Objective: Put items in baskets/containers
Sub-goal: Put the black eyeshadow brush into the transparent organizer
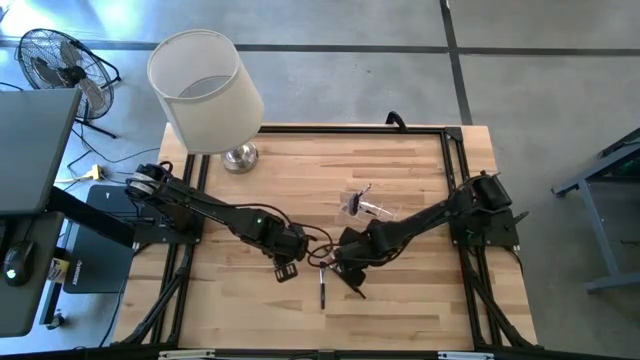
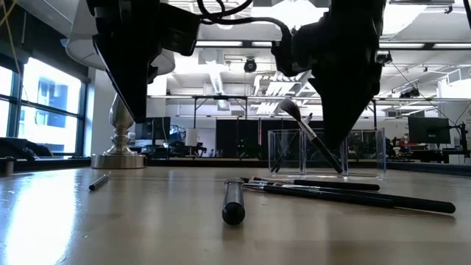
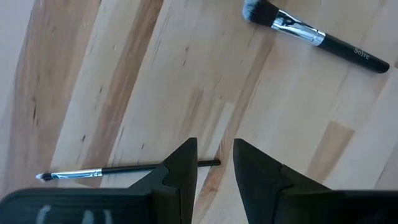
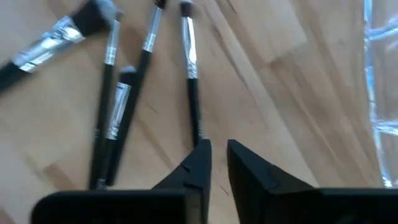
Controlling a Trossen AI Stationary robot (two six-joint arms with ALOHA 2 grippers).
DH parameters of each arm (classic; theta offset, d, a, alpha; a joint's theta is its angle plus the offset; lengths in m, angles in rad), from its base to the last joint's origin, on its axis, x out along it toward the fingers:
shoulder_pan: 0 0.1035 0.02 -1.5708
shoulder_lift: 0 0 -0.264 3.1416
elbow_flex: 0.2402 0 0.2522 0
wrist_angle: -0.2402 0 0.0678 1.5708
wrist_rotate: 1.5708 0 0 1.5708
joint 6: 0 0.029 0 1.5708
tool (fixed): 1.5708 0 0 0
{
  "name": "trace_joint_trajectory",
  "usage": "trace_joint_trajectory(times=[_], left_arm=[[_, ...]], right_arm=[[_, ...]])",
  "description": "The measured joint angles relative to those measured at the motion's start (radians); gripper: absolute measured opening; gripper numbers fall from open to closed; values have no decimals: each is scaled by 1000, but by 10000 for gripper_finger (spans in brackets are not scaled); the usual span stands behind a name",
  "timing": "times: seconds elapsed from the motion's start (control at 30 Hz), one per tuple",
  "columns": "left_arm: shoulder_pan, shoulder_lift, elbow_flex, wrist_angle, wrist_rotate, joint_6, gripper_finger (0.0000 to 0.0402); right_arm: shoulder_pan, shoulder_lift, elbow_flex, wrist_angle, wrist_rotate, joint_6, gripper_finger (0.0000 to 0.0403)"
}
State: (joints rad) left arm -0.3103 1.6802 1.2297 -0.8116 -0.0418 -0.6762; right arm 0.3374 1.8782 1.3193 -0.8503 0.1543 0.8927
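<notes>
High view: both arms meet near the middle of the wooden surface [image 1: 400, 310], the right gripper [image 1: 345, 262] over loose brushes [image 1: 323, 290] lying near the clear box [image 1: 362, 205]; lower it squarely over one handle and close at mid-length so neighbours stay put. Low view: the box [image 2: 327, 153] already holds two brushes leaning inside, with slim dark-handled brushes [image 2: 346, 193] lying before it. Wrist views: the left gripper [image 3: 214, 163] hangs released and empty beside a thin brush [image 3: 127, 169], and the right gripper [image 4: 214, 158] is likewise slightly parted, holding nothing, at the end of one silver-ferruled brush [image 4: 193, 87].

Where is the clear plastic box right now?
In the high view, the clear box sits mid-table, right of the lamp, just beyond the right tool.
</notes>
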Motion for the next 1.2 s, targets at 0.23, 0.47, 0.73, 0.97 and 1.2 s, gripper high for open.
trace_joint_trajectory(times=[0.23,0.47,0.73,0.97,1.2], left_arm=[[0,0,0,3,-1,-8,101],[2,0,0,33,-2,-13,101],[2,0,0,113,-28,10,101],[2,0,0,207,-48,200,101],[2,0,0,245,-62,286,101]], right_arm=[[6,0,-72,132,-15,-65,96],[31,0,-185,227,-34,-57,98],[77,-10,-275,355,-12,-76,74],[142,-6,-286,375,79,-85,18],[187,-2,-268,361,165,-51,8]])
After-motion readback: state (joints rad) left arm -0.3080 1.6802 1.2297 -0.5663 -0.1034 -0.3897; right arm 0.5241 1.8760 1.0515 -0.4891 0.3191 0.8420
